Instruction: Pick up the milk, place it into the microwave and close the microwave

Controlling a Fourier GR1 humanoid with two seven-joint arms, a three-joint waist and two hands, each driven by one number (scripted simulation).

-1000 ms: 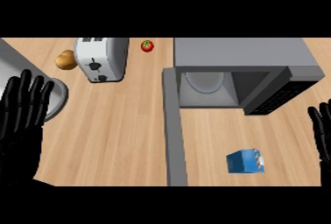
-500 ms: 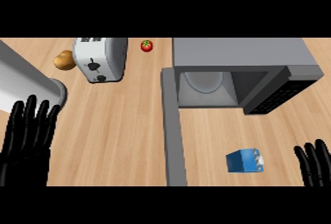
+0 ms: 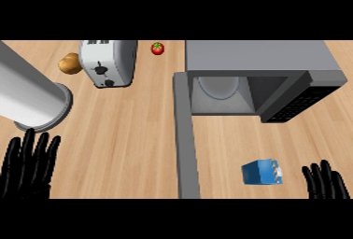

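The counter [image 3: 131,140] looks like pale wood with a fine grain and a matt finish. The microwave [image 3: 258,56] has a smooth, dull grey metal shell. The toaster [image 3: 108,62] looks smooth, white and lightly shiny. The milk [image 3: 261,172] is a smooth blue carton. The tomato [image 3: 158,48] is glossy red.

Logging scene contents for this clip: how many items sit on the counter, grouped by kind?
Appliances: 2, the microwave with its door open and the toaster
Cartons: 1, the blue milk carton
Food: 2, the tomato and the brown bread roll
Other: 1, the large grey-white cylinder at the left
Total: 6
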